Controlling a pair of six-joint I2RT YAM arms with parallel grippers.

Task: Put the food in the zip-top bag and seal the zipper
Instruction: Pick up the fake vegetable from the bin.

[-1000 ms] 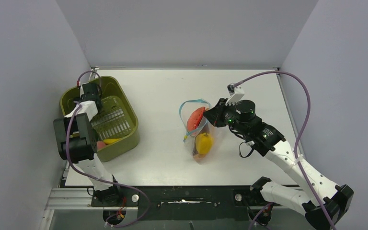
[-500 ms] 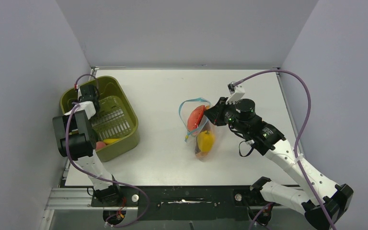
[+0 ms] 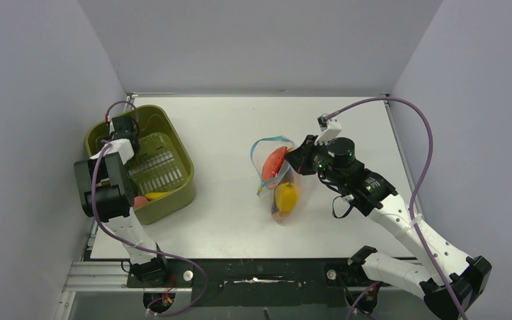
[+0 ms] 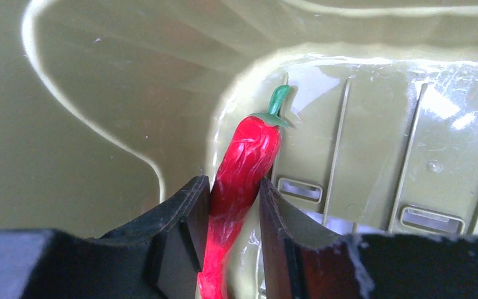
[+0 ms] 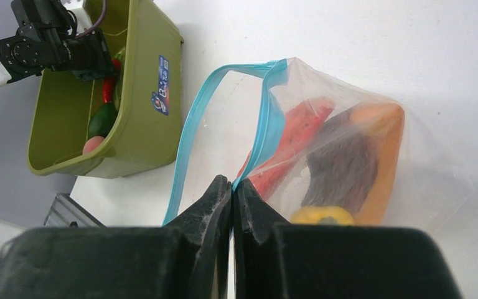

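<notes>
My left gripper (image 4: 233, 187) is down in the olive-green bin (image 4: 87, 124), shut on a red chili pepper (image 4: 246, 162) with a green stem; the top view shows it at the bin's far left (image 3: 125, 127). The clear zip-top bag (image 5: 348, 143) lies at mid-table with its mouth open. My right gripper (image 5: 232, 185) is shut on its light-blue zipper (image 5: 190, 137) at the right side of the mouth. Inside the bag are a red food (image 5: 292, 134), an orange one (image 5: 389, 143), a dark one (image 5: 342, 168) and a yellow one (image 5: 322, 215).
The bin (image 3: 180, 193) stands at the table's left edge. It holds a dark green food (image 5: 103, 118), a peach one (image 5: 92, 145) and a yellow one (image 3: 155, 196). The bag (image 3: 277, 180) sits right of the bin with bare table between them.
My left gripper has shifted slightly inside the bin's far left part. The right gripper and the bag have barely moved.
</notes>
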